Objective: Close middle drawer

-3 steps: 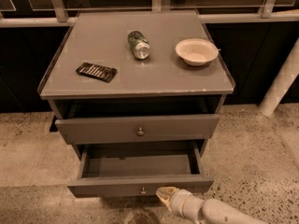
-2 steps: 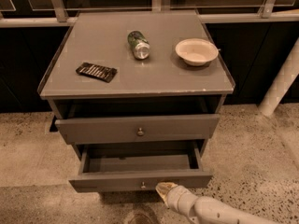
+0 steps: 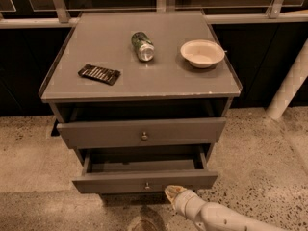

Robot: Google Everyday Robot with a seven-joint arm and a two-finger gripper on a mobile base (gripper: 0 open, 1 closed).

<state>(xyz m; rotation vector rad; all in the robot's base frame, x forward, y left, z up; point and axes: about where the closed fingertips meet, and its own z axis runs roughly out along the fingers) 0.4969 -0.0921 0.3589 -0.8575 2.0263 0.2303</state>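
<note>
The grey cabinet (image 3: 139, 83) has two drawers pulled out. The middle drawer (image 3: 120, 181) is the lower of the two. It stands open, showing its shallow tray (image 3: 144, 166) and a small knob (image 3: 147, 186) at the centre of the front. My gripper (image 3: 174, 192) comes in from the bottom right on a white arm (image 3: 216, 216). Its tip is at the lower edge of the middle drawer's front, just right of the knob. The drawer above (image 3: 142, 132) is partly open, with a round knob (image 3: 144, 135).
On the cabinet top lie a green can (image 3: 143, 45) on its side, a white bowl (image 3: 202, 53) and a dark snack packet (image 3: 99, 74). A white post (image 3: 288, 88) stands at the right. A dark wall and railing run behind. Speckled floor (image 3: 269, 158) surrounds the cabinet.
My gripper has moved forward against the middle drawer's front. The drawer has slid part of the way in, so less of its tray shows. The drawer above has not moved.
</note>
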